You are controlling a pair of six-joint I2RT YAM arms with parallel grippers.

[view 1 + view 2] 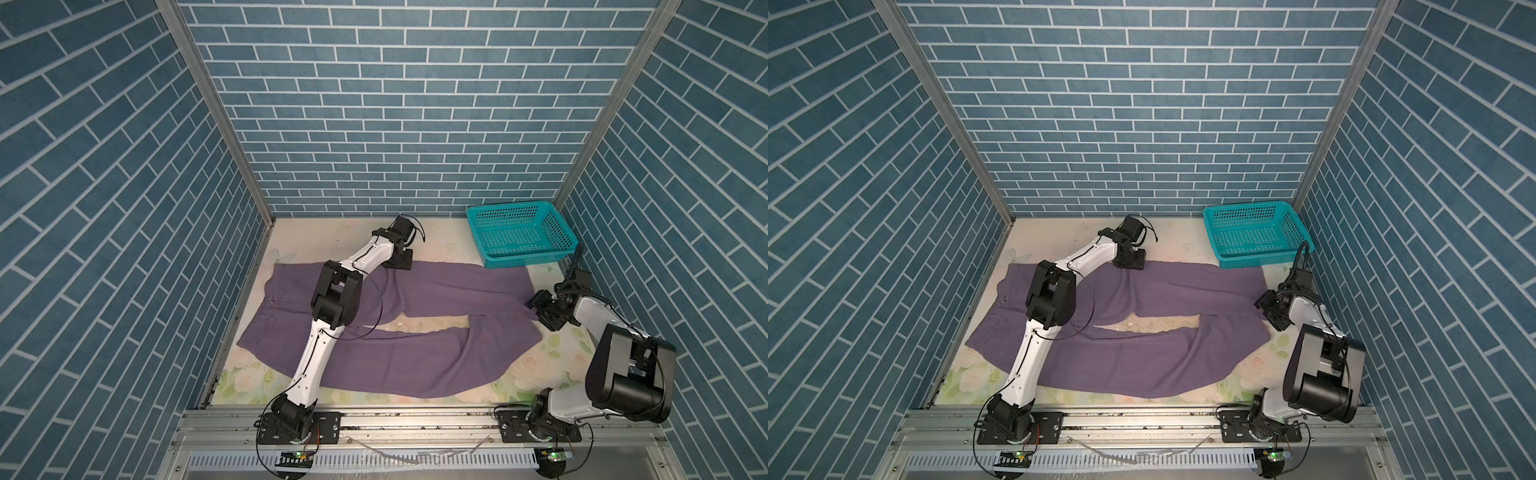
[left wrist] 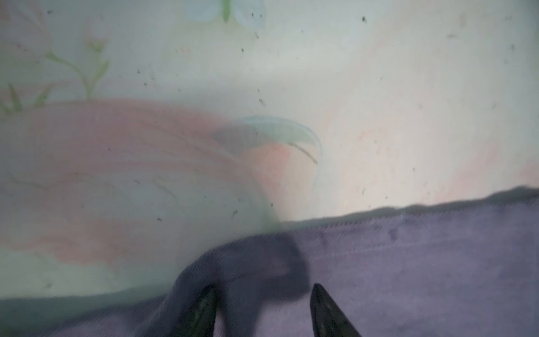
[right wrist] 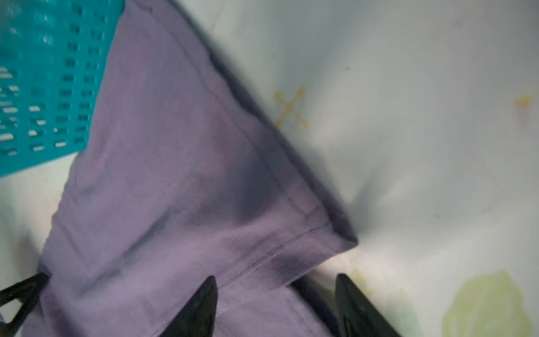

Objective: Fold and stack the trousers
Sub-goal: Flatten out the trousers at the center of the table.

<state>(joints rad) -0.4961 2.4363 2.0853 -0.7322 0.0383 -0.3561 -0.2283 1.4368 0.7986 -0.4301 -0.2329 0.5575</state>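
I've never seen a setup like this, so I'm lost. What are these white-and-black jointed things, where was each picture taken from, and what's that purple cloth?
Those are two robot arms, the left arm and the right arm, mounted at the near edge of a table with a flowered cover. Two pictures look down from above. The two blurry ones come from cameras on the wrists. A pair of soft muted-purple trousers lies spread out, beside a teal perforated plastic basket in the far right corner. The left gripper and right gripper each stand open at a trouser edge, and nothing is held.
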